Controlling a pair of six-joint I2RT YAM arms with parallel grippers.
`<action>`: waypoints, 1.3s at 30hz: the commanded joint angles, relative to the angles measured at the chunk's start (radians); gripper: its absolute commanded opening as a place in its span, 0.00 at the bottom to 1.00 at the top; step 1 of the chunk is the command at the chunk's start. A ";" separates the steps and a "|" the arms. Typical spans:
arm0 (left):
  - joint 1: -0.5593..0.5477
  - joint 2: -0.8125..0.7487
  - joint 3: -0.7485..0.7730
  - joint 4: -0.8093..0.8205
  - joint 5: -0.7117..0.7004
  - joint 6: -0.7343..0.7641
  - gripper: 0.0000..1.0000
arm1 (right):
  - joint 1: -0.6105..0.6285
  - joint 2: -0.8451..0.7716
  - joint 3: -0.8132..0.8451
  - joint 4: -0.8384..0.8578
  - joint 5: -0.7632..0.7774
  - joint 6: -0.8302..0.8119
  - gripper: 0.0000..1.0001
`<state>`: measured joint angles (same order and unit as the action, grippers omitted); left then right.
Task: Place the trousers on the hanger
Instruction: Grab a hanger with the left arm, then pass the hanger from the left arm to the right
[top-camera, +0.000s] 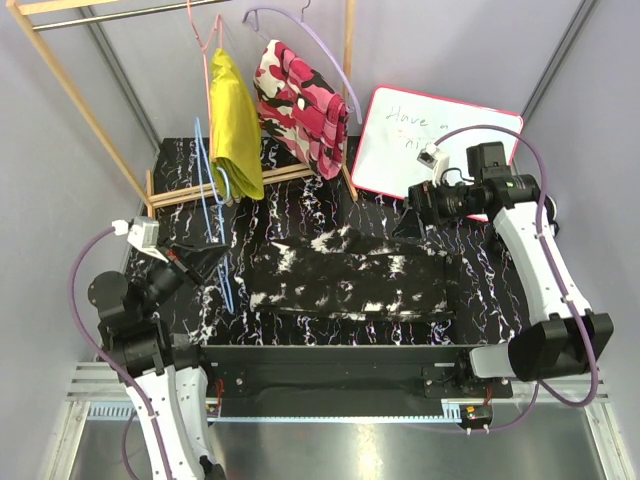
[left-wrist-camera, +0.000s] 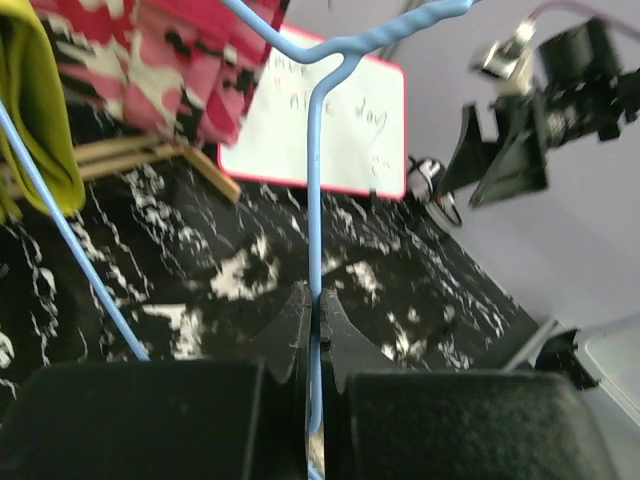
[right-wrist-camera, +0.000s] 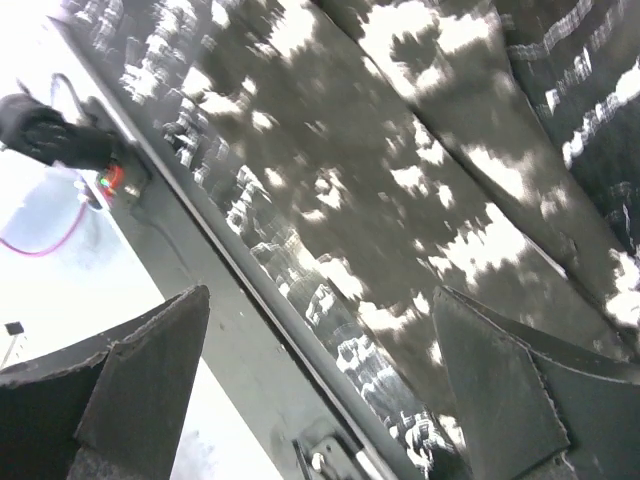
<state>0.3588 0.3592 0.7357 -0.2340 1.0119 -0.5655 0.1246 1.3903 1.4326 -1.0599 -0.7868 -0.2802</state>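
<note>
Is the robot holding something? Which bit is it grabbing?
The left gripper pinches the light-blue hanger on a straight wire side, a little way from its twisted neck. The right gripper is open and holds nothing.

left arm (top-camera: 170, 420), right arm (top-camera: 540, 260): white shells, black joints | cables (top-camera: 480, 127): lilac loops | pincer fingers (right-wrist-camera: 140, 390): black, wedge-shaped
</note>
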 joint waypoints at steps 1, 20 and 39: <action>-0.064 0.030 -0.036 -0.056 0.100 0.082 0.00 | 0.001 -0.140 -0.023 0.153 -0.176 0.087 1.00; -1.113 0.504 -0.018 0.186 -0.962 0.150 0.00 | 0.000 -0.444 -0.348 0.567 -0.028 0.744 1.00; -1.371 0.758 0.028 0.282 -1.286 0.322 0.00 | 0.040 -0.349 -0.523 0.902 0.024 1.081 0.83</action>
<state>-1.0004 1.1019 0.7406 -0.0780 -0.2089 -0.3103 0.1371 1.0462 0.9154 -0.3244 -0.7246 0.7261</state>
